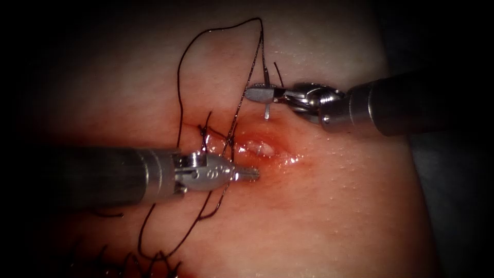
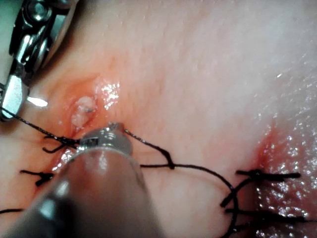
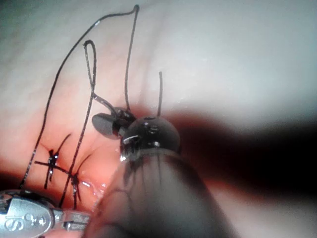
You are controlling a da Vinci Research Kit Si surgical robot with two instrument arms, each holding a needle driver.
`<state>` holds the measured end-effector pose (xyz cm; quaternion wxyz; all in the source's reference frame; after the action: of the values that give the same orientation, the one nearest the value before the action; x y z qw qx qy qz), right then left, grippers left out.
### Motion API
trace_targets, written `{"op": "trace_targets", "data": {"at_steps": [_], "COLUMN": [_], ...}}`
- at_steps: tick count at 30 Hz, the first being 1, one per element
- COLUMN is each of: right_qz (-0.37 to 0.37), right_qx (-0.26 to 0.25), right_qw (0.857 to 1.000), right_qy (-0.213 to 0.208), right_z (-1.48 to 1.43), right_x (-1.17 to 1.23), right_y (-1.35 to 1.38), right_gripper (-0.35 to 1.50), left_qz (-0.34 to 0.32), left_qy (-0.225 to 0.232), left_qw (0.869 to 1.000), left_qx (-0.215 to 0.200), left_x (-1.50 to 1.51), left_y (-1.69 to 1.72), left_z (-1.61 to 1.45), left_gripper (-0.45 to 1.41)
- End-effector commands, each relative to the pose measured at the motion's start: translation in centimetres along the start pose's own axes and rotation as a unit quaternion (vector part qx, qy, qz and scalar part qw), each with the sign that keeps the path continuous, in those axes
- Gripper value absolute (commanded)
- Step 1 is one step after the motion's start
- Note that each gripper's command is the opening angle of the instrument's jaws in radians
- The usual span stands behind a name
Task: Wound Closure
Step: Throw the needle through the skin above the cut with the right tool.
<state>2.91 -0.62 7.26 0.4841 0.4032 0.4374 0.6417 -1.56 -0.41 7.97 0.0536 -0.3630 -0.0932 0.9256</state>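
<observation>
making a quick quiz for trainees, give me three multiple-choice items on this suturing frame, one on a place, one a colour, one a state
1. Where is the needle?
a) lying on the tissue
b) in the right arm's end effector
c) in the left arm's end effector

2. What colour is the thread?
a) white
b) blue
c) black

3. How are the left arm's jaws?
a) shut
b) wide open
c) clamped on the needle

Key:
1 b: the right arm's end effector grips the needle crosswise, mid-curve, its visible length clear of the tissue.
2 c: the thread loops black over pale tissue.
3 a: the left arm's end effector is shut, with nothing seen in it.
</observation>
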Motion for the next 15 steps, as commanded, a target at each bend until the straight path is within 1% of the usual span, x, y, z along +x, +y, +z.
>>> {"op": "trace_targets", "data": {"at_steps": [1, 2, 5, 8, 12, 14, 15], "right_qz": [0.013, 0.028, 0.036, 0.051, 0.046, 0.040, 0.002], "right_qx": [0.012, 0.019, 0.016, 0.019, 0.021, 0.018, 0.022], "right_qw": [1.000, 0.999, 0.999, 0.998, 0.997, 0.998, 1.000], "right_qy": [-0.015, -0.026, -0.033, -0.044, -0.055, -0.042, -0.016], "right_z": [0.13, 0.15, 0.16, 0.13, 0.11, 0.10, 0.09], "right_x": [-0.07, -0.14, -0.23, -0.39, -0.55, -0.57, -0.52], "right_y": [0.00, -0.02, -0.03, -0.05, -0.08, -0.10, -0.12], "right_gripper": [-0.35, -0.35, -0.35, -0.35, -0.35, -0.35, -0.35], "left_qz": [0.000, 0.000, 0.000, 0.000, -0.001, -0.001, -0.001], "left_qy": [0.001, 0.001, 0.002, 0.000, 0.000, 0.000, 0.000], "left_qw": [1.000, 1.000, 1.000, 1.000, 1.000, 1.000, 1.000], "left_qx": [0.000, -0.001, -0.003, -0.002, -0.002, -0.002, -0.002], "left_x": [0.00, 0.00, 0.00, -0.02, -0.02, -0.01, -0.01], "left_y": [0.00, 0.00, -0.01, -0.04, -0.05, -0.05, -0.04], "left_z": [0.07, 0.06, 0.04, -0.01, -0.03, -0.03, -0.03], "left_gripper": [-0.45, -0.45, -0.45, -0.45, -0.45, -0.45, -0.45]}}
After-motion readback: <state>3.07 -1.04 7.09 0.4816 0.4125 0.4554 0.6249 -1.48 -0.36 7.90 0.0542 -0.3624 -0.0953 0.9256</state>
